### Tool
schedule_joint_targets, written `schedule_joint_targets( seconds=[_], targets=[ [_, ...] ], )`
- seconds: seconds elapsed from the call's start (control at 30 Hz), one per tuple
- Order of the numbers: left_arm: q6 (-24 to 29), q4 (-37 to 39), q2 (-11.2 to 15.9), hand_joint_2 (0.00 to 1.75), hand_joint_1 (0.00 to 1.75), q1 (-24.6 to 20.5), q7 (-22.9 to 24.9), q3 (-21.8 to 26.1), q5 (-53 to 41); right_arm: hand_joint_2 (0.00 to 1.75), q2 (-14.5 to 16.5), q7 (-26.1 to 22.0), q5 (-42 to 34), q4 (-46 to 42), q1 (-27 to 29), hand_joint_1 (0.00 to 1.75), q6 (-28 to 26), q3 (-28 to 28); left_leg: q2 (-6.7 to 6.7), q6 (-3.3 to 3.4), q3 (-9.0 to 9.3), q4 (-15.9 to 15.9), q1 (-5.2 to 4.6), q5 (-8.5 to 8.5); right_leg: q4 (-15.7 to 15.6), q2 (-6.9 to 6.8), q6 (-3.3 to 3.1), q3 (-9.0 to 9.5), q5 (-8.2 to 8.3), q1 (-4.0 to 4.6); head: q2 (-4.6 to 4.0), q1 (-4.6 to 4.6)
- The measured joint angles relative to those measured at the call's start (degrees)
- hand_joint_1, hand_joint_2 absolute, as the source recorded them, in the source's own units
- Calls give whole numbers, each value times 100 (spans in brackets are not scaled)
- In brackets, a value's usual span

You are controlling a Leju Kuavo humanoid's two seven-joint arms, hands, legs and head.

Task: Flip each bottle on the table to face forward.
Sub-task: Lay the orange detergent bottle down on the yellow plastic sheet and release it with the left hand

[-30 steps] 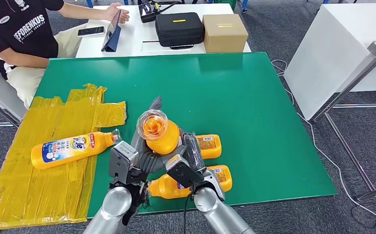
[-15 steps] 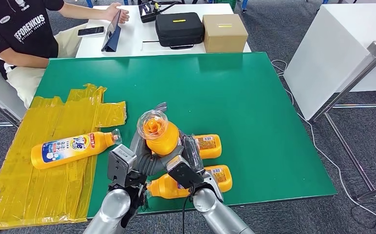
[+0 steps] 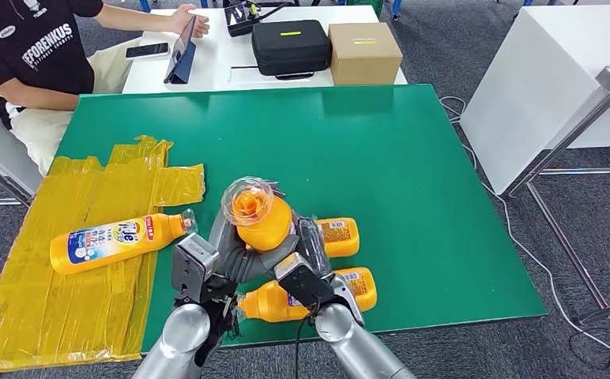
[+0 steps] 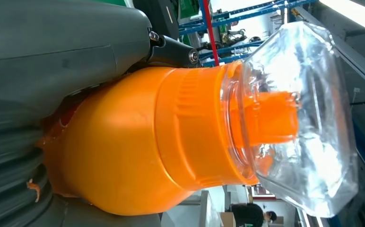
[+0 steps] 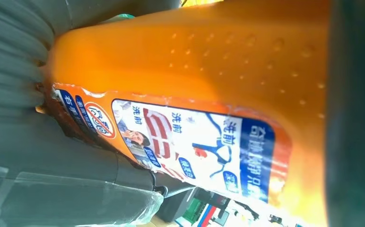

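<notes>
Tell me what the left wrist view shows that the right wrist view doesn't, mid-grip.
Left wrist alone: the held bottle's orange neck and clear cap, with the left robot hand gripping its body. Right wrist alone: the bottle's printed label with blue and red print, the right robot hand beside it. Both share the same orange bottle, held up close by grey ribbed hands.

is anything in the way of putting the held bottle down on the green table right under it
Yes. Both hands, left and right, hold the raised bottle above two bottles lying on the green table: one just behind the hands, another beneath them. Bare green lies to the right.
</notes>
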Motion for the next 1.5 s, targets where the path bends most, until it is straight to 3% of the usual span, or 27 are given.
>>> schedule_joint_targets(
  seconds=[0.1,0.13,0.6,0.77,0.83,0.97,1.23,1.3,1.33,1.4,1.47,1.5],
  targets=[
    [20,0,1,175,175,-7,-26,-3,-1,175,-25,-7,-8,-85,43,9,-18,1,0,0,0,0,0,0,0,0,0,0,0,0,0,0],
    [38,0,1,175,175,-12,-34,-3,-2,175,-35,-8,-7,-116,60,0,-21,-1,0,0,0,0,0,0,0,0,0,0,0,0,0,-1],
    [269,0,4,175,175,-24,-60,46,-146,175,-252,15,96,-770,396,0,-157,-67,-1,0,-1,0,0,0,0,0,0,1,0,0,-1,-1],
    [702,-55,35,175,175,17,-181,107,-551,175,-344,133,345,-1173,645,0,-414,-183,-4,0,-1,0,0,0,0,-1,0,1,0,0,-1,0],
    [1152,-136,73,175,175,65,-252,155,-1157,175,-402,260,544,-1462,797,0,-525,-314,-3,0,-2,0,0,0,0,-1,0,0,0,0,0,0],
    [2205,-366,156,175,175,157,-51,176,-3686,175,-469,489,1010,-2122,1074,0,-640,-643,-4,0,-4,0,-1,-1,-1,-2,0,-3,-1,-1,-1,0],
    [2863,-474,243,175,175,67,1150,80,-7607,175,-465,656,1475,-3021,1460,0,-650,-1263,-4,0,-3,0,-1,-1,-2,-1,1,-2,0,-2,0,1],
    [2862,-452,337,175,175,-97,1663,-23,-8342,175,-430,669,1536,-3114,1487,0,-643,-1365,-3,0,-2,1,-1,0,-1,-1,1,-6,1,-1,-1,1],
    [2816,-422,433,175,175,-267,2080,-139,-8540,175,-405,680,1567,-3154,1495,0,-636,-1412,-3,0,-1,1,0,3,-1,-1,0,-15,1,-2,-1,-1],
    [2576,-290,708,175,175,-824,3436,-629,-8693,175,-354,707,1633,-3232,1509,0,-608,-1504,-5,-1,0,2,1,7,1,-4,0,-41,2,-2,0,-1],
    [2288,-103,975,175,175,-1506,4938,-1438,-8730,175,-304,721,1690,-3299,1525,0,-569,-1590,-12,-2,-2,1,1,11,6,-8,0,-30,2,-1,1,0],
    [2186,-8,1075,175,175,-1780,5392,-1876,-8736,175,-281,723,1713,-3327,1534,0,-553,-1626,-13,-3,-1,1,0,13,9,-8,0,-13,2,0,1,-1]
  ],
)
